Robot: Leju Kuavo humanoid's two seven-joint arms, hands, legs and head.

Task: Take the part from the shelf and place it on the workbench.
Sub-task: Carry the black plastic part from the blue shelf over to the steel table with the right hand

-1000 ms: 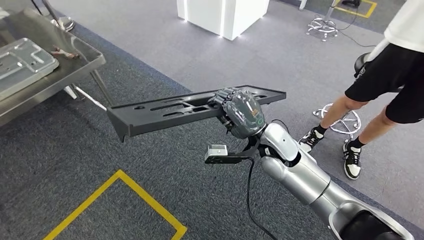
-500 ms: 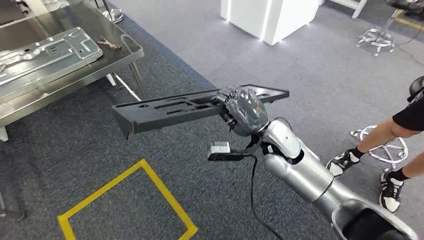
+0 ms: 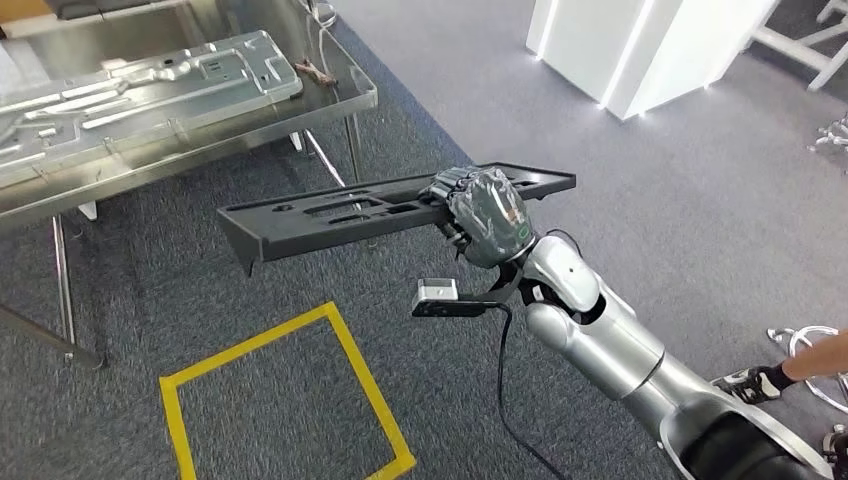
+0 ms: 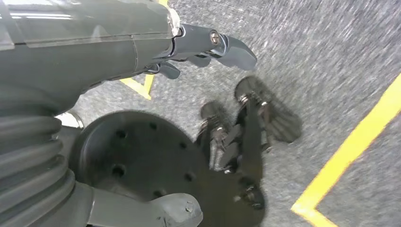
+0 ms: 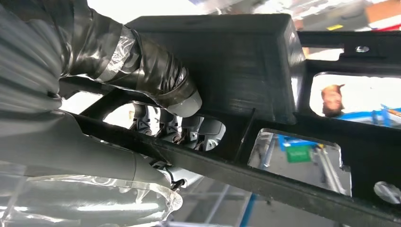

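Note:
A long black slotted part hangs level over the carpet. My right hand grips it near its right end, fingers wrapped over the near edge. In the right wrist view the taped thumb presses on the part's black underside and the other fingers curl through a slot. The steel workbench stands at the upper left, beyond the part's left end and apart from it. My left hand hangs over the carpet, fingers and thumb apart, holding nothing.
Embossed metal panels and a small brown object lie on the workbench. A yellow tape square marks the floor below the part. A white pillar stands at the far right. A person's shoe and a stool base are at the lower right.
The whole picture has shifted as the camera turned: the workbench now shows larger and closer, and the person has slid off to the right. My right hand keeps its hold on the part.

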